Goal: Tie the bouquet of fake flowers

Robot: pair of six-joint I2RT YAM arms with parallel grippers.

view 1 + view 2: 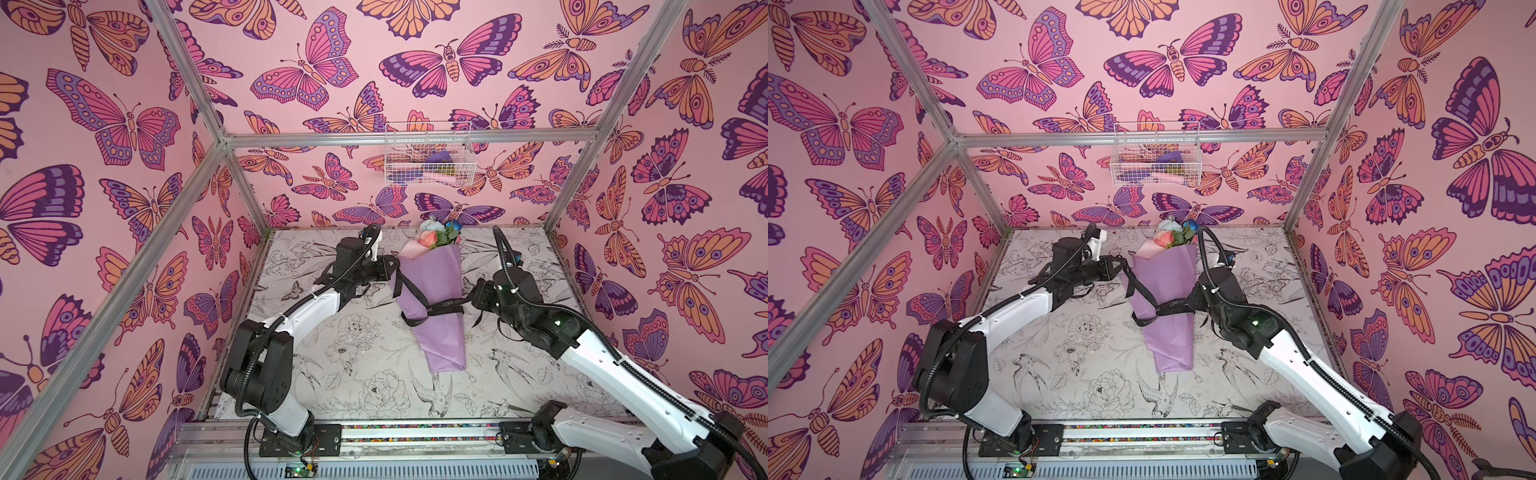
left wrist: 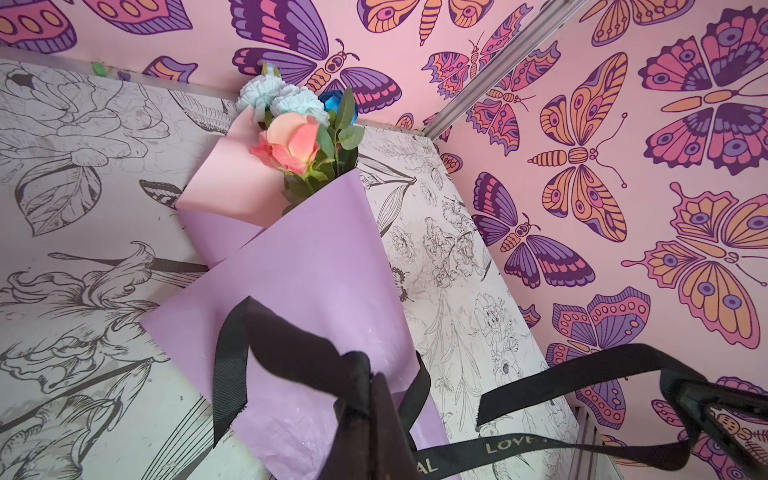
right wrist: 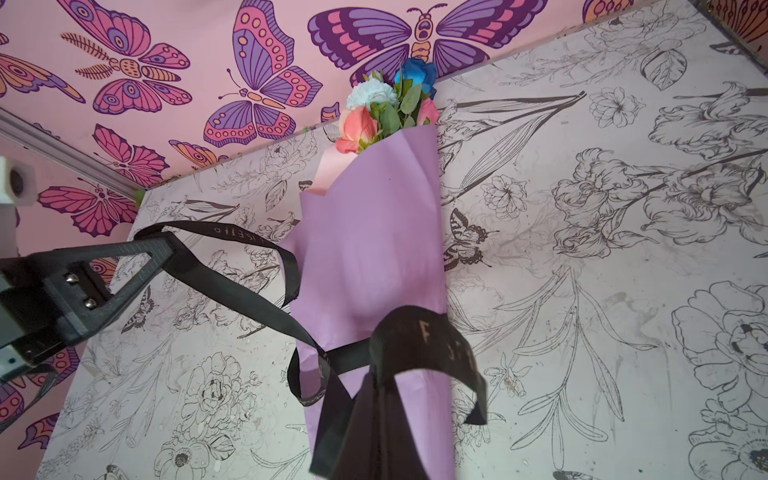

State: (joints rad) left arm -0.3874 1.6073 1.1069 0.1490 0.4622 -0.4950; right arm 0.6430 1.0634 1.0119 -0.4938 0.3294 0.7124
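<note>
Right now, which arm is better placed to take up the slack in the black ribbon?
Left, probably. The left tool is shut on the ribbon strand that sags in a loose loop by the bouquet; the right tool holds a strand running almost straight across it.

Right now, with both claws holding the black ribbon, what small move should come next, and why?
Probably draw the left claw and right claw gently apart. Each is shut on an end of the black ribbon, and its crossing over the bouquet looks slack, so pulling should tighten it.
</note>
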